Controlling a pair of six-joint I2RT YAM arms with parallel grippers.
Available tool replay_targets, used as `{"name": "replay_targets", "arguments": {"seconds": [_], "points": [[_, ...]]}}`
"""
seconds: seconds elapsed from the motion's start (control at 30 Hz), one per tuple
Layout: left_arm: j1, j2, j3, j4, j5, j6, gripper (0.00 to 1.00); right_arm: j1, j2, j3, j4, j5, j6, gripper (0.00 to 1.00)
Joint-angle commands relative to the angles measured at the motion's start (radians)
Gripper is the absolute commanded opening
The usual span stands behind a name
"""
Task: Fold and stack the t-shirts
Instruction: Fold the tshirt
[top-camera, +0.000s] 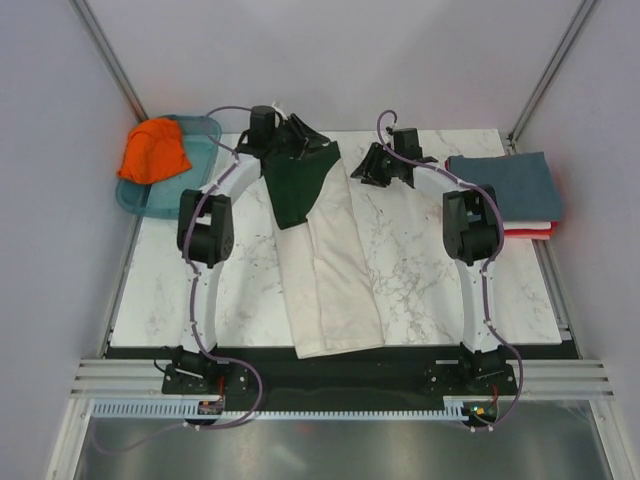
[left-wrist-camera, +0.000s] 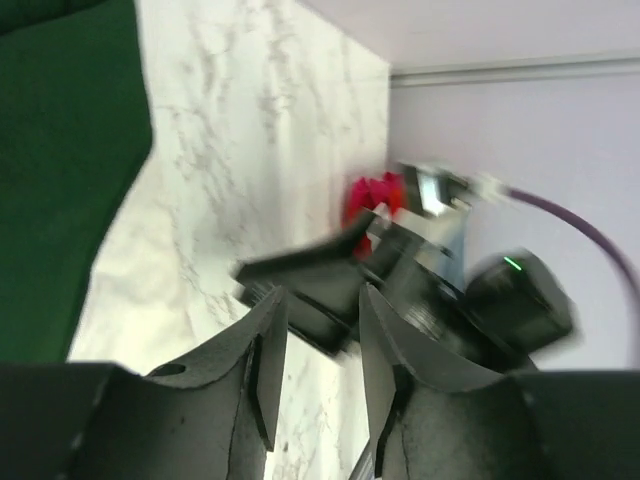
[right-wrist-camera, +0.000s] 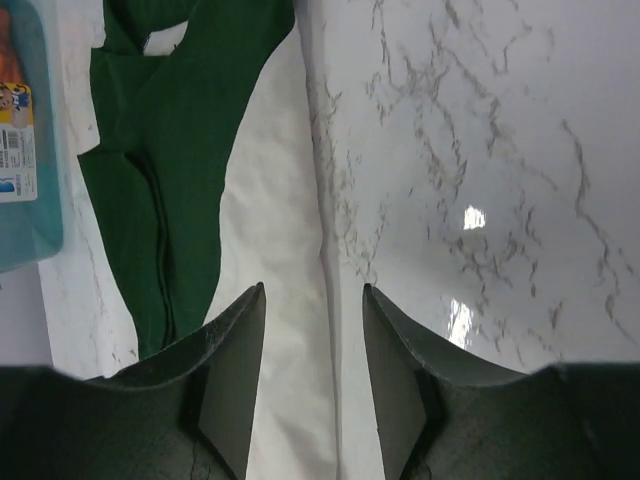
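Worktop (top-camera: 420, 270), white marble pattern. Places noted against the cream t-shirt.

Far left of the cream t-shirt (top-camera: 335, 280): one teal tray (top-camera: 203, 140) is sitting at the worktop's back corner. One orange t-shirt (top-camera: 153, 152) is lying bunched in it, unfolded.

Left pincer (left-wrist-camera: 322, 295): it is hovering over the far end of the cream t-shirt, by the collar. Its two fingers are standing apart, released, with nothing between them. The wrist view is blurred, with green cloth showing off to one side.

Centre: one cream t-shirt is lying as a long, narrow strip running from the far end of the worktop to its near edge, folded lengthwise. One dark green t-shirt is lying on top of its far half.

Right pincer (right-wrist-camera: 313, 292): it is hanging just beside the right edge of the cream t-shirt, near the far end. Its fingers are spread, released and gripping nothing. One finger is over cream cloth and the other over bare marble.

Far right of the cream t-shirt: one stack of three folded tees is sitting at the worktop's edge. The slate-blue t-shirt (top-camera: 505, 180) is lying on top, the white t-shirt (top-camera: 528, 223) is showing as a thin strip under it, and the red t-shirt (top-camera: 528, 232) is lying at the bottom.

Count: six t-shirts, two pincers, one tray.
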Motion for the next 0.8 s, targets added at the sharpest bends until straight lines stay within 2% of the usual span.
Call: {"name": "replay_targets", "arguments": {"seconds": [0.0,0.1,0.33,0.43,0.53,0.63,0.67,0.77], "points": [[0.039,-0.262,-0.144,0.050,0.054,0.113,0.43,-0.008,0.114,0.161,0.021,-0.108,0.035,0.52],[0.046,-0.417,-0.313,0.042,0.036,0.176,0.45,-0.008,0.217,0.254,0.053,-0.166,0.090,0.53],[0.052,-0.699,-0.713,-0.010,-0.028,0.319,0.46,-0.008,0.351,0.335,0.165,-0.232,0.220,0.52],[0.059,-0.814,-0.862,-0.034,-0.055,0.334,0.47,-0.006,0.386,0.349,0.210,-0.246,0.263,0.47],[0.054,-0.938,-1.021,-0.024,-0.064,0.330,0.47,-0.008,0.408,0.352,0.224,-0.228,0.279,0.35],[0.056,-1.046,-1.155,-0.025,-0.078,0.345,0.47,-0.012,0.420,0.349,0.257,-0.202,0.312,0.14],[0.054,-1.067,-1.183,-0.034,-0.085,0.351,0.47,-0.017,0.414,0.343,0.265,-0.167,0.320,0.03],[0.054,-1.129,-1.273,-0.053,-0.131,0.376,0.48,-0.043,0.374,0.274,0.328,-0.084,0.366,0.00]]}}
